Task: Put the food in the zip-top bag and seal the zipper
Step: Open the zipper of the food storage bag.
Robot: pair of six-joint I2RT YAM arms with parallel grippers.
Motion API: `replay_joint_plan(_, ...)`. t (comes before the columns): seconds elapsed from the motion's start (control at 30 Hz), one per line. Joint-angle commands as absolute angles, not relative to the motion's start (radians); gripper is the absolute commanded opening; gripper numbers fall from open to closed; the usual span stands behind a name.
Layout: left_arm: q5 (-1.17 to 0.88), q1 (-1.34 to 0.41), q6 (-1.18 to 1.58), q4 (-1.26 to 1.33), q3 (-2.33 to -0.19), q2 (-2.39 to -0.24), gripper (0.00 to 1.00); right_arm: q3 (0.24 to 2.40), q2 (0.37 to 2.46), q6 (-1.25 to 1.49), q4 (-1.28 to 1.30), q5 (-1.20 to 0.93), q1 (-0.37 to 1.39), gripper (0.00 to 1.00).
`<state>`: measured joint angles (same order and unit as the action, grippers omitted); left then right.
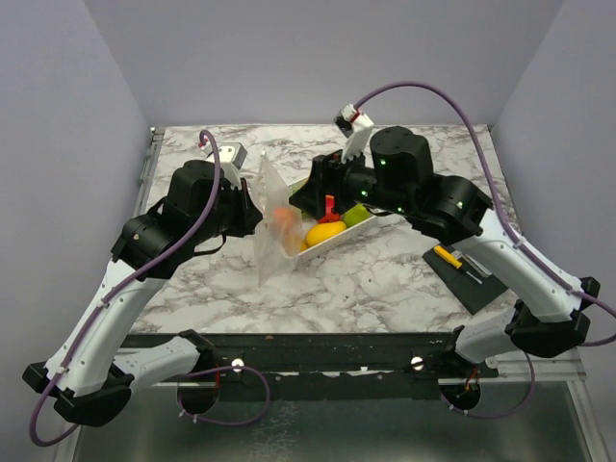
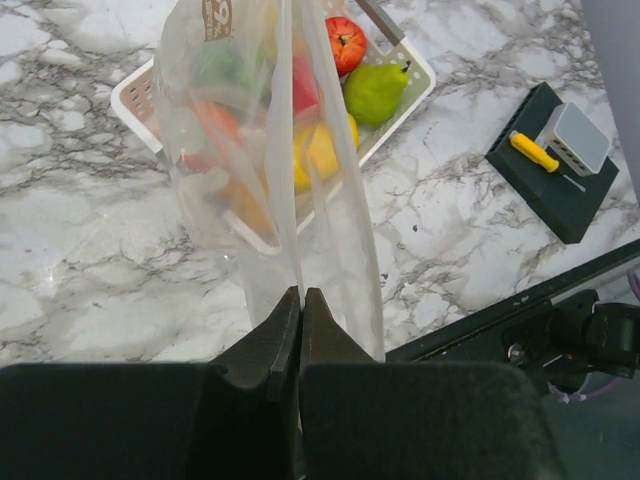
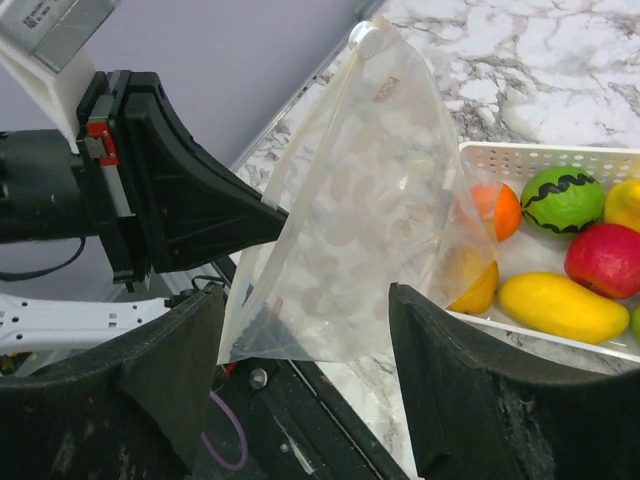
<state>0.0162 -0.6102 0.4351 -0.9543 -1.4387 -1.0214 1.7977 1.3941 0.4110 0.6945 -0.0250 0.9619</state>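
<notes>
Nearest: left jaws clamped on zip-top bag (image 2: pixel 262 170) | right jaws wide, empty | bag label (image 2: pixel 216 15) unreadable

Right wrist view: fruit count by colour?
Orange: 2, both seen through the bag
Yellow: 2
Red: 1
Dark green: 1
Light green: 1, sliver at frame edge
Total: 7
</notes>
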Motion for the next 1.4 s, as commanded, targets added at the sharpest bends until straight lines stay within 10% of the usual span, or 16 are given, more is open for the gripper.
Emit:
replay_joint_plan(0.0,0.121,-0.611,0.451,-1.052,-1.504,-1.040,0.00,1.900,1.487,0.432,0.781,0.134,1.015,0.73)
replay_joint_plan(0.9,0.210,-0.611,0.464,-1.128,-1.561,-1.040,0.00,2.054,1.778,0.487,0.761,0.259,1.099,0.66)
replay_joint_plan(1.37,0.372,-0.611,0.449,-1.160,-1.487,-1.045,0.00,1.968,1.844,0.464,0.767,0.330,1.098,0.09)
